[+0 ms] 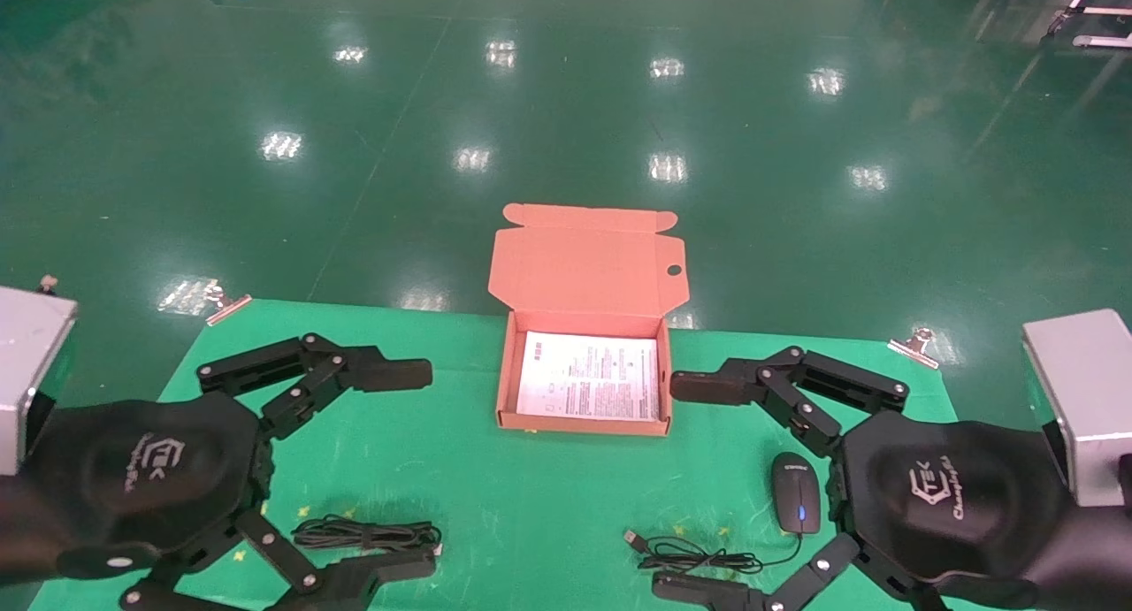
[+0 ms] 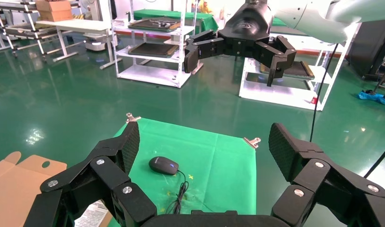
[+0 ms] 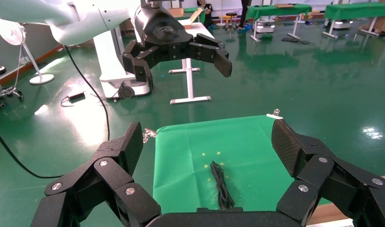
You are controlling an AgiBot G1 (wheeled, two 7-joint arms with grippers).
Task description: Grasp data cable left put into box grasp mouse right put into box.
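The data cable (image 1: 367, 534), a black bundle, lies on the green cloth at front left; it also shows in the right wrist view (image 3: 220, 184). The black mouse (image 1: 794, 503) with a blue light lies at front right, its thin cord (image 1: 699, 558) trailing left; it also shows in the left wrist view (image 2: 163, 165). The orange-brown box (image 1: 584, 425) stands open at the cloth's far middle, with a white sheet as its floor. My left gripper (image 1: 398, 469) is open and empty, above the cable. My right gripper (image 1: 699, 487) is open and empty, high above the cloth.
The green cloth (image 1: 495, 505) is held by metal clips at its far corners (image 1: 228, 306) (image 1: 915, 346). Beyond it is a glossy green floor. The box's lid flap (image 1: 584, 266) stands open at the far side. Shelving racks (image 2: 153, 47) stand farther off.
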